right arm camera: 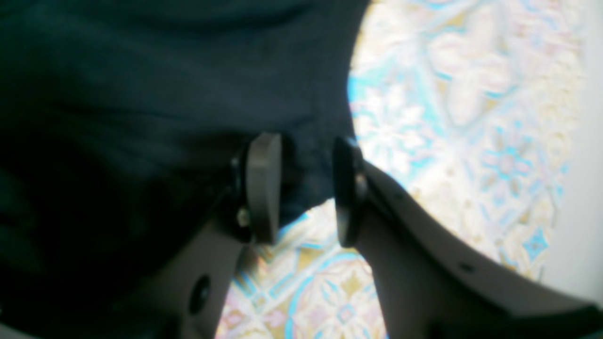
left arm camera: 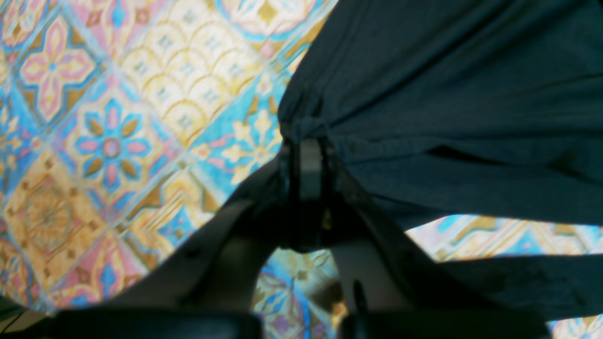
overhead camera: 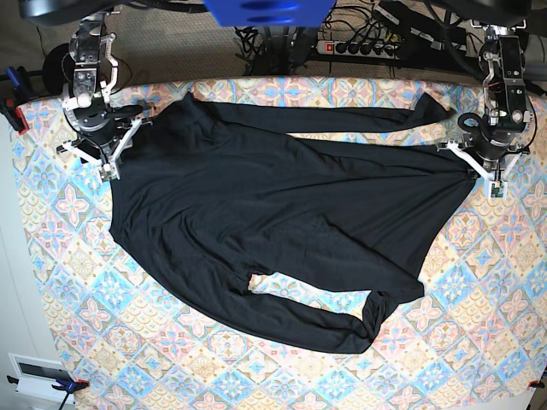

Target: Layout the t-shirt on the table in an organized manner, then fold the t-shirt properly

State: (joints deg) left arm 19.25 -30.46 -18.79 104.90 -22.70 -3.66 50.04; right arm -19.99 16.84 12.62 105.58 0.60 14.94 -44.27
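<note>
We see the shirt (overhead camera: 273, 231) spread across the table (overhead camera: 479, 342), one sleeve along the far edge, the other (bunched at its end) along the near side. Our left gripper (left arm camera: 308, 150) pinches a gathered corner of the fabric. Our right gripper (right arm camera: 306, 186) stands parted, with nothing between its pads (right arm camera: 264, 188).

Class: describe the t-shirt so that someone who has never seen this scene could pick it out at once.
Start from the table, covered in pastel floral tiles. Spread across its middle, between the two robot arms, lies the t-shirt. It is the only garment: plain black, long-sleeved and without print.
</note>
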